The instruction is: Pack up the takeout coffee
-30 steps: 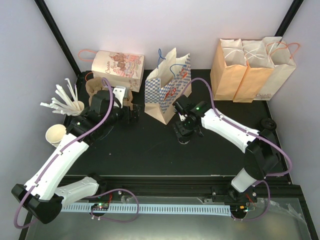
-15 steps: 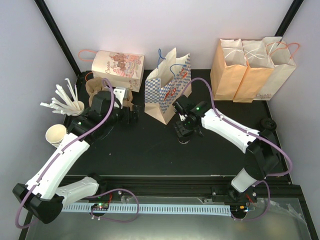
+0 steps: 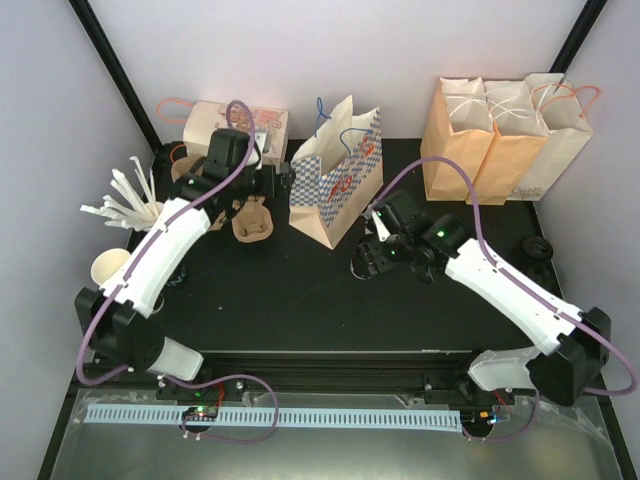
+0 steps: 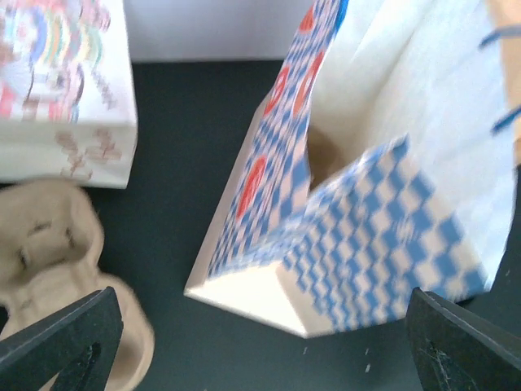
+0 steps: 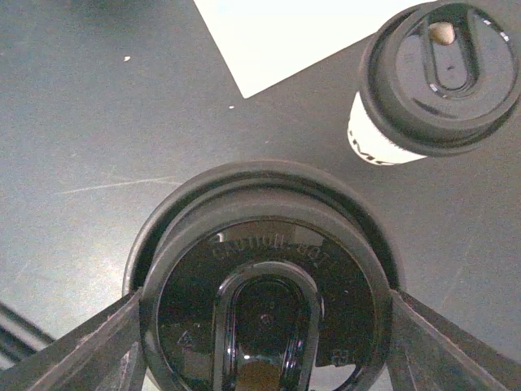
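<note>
One takeout coffee [image 5: 264,305], seen from above as a black lid, sits between my right gripper's [image 5: 264,318] fingers [image 5: 98,346], which press on both sides of it. A second takeout coffee [image 5: 435,77], white with black printing, stands just beyond it on the table. In the top view my right gripper [image 3: 372,258] is beside the blue-checked paper bag [image 3: 335,175]. My left gripper [image 3: 270,182] is open and empty, left of that bag. In the left wrist view the left gripper [image 4: 260,334] hovers beside the bag.
Brown pulp carriers [image 3: 250,215] lie left of the checked bag, also in the left wrist view [image 4: 49,261]. A printed bag [image 3: 235,125] lies at back left. Three kraft bags [image 3: 500,140] stand at back right. Plain white cups [image 3: 110,268] and a cup of stirrers [image 3: 140,205] are at far left.
My left arm has swung back and right, from over the carrier to beside the checked bag. My right arm's elbow moved right; its gripper stays at the cups.
</note>
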Robot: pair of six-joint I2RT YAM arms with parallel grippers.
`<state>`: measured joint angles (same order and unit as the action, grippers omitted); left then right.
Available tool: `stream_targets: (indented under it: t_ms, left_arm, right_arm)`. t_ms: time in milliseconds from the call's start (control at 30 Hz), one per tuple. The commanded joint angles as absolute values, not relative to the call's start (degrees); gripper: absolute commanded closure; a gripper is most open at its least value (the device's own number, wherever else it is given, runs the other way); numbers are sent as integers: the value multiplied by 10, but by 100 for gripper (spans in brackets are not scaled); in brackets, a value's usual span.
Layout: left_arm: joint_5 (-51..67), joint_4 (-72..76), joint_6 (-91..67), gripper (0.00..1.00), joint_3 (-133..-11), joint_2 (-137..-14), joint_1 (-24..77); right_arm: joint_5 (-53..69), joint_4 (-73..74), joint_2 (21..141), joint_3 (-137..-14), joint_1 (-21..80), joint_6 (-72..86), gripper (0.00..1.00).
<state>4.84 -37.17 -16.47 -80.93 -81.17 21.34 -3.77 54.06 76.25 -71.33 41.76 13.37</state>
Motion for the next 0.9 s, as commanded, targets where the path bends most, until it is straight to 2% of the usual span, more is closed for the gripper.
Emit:
stream_targets:
  t_ms: [0, 233, 333, 400, 700, 767, 833, 867]
  left_arm:
    - [98, -346, -141, 3, -913, -879, 203]
    - [146, -395, -112, 13, -1069, -1018, 200]
    - [165, -447, -101, 20, -1168, -1091, 200]
    - [178, -476, -96, 28, -1215, -1122, 200]
    - [181, -515, -76, 48, -1234, -1141, 200]
    - [180, -528, -71, 61, -1236, -1144, 200]
    - [164, -541, -67, 84, -1241, -1140, 200]
    - [157, -547, -65, 92, -1241, -1134, 200]
  right_arm:
    - [10, 528, 714, -691, 420, 119, 26]
    - [18, 532, 659, -675, 420, 116, 27]
    - [14, 531, 640, -675, 421, 116, 27]
    - [9, 532, 629, -681, 420, 115, 27]
    - [-8, 532, 584, -734, 420, 107, 30]
    - [-12, 534, 579, -742, 420, 106, 30]
    - [-13, 541, 580, -753, 420, 104, 30]
    - [-14, 548, 582, -760, 420, 105, 30]
